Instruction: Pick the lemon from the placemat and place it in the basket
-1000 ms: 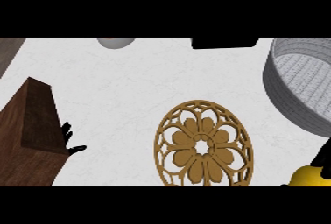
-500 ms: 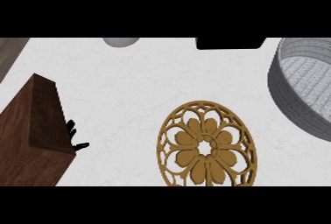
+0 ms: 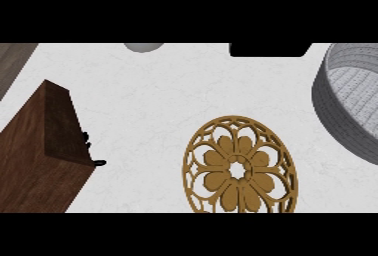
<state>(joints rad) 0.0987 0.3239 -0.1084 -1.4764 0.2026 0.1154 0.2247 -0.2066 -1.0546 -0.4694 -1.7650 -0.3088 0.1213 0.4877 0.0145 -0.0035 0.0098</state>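
**Head view: lemon out of frame, placemat bare**

Head view:
- White, faintly marbled counter fills the frame.
- Gold-brown round openwork placemat with a flower pattern lies lower centre-right; its bottom edge is cut off by the frame. Nothing sits on the part that shows.
- Grey round woven basket sits at the right edge, partly cropped; near wall and a slice of the ribbed interior show. It is apart from the placemat, with bare counter between. What shows of the interior holds nothing.
- Lemon: not visible on the placemat, in the basket or on the counter. Can't tell where it is.
- Dark brown wooden block stands at the left, tilted in the frame and cropped at the bottom.
- Left robot hand: only a few black fingertips poke out from behind the block's right edge. Can't tell whether spread, pressed together or pinching anything.
- Right robot hand: not in frame.
- Top edge: pale grey rounded object and black rectangular object, both cropped, well apart from the placemat.
- Top-left corner: grey-brown strip of surface.
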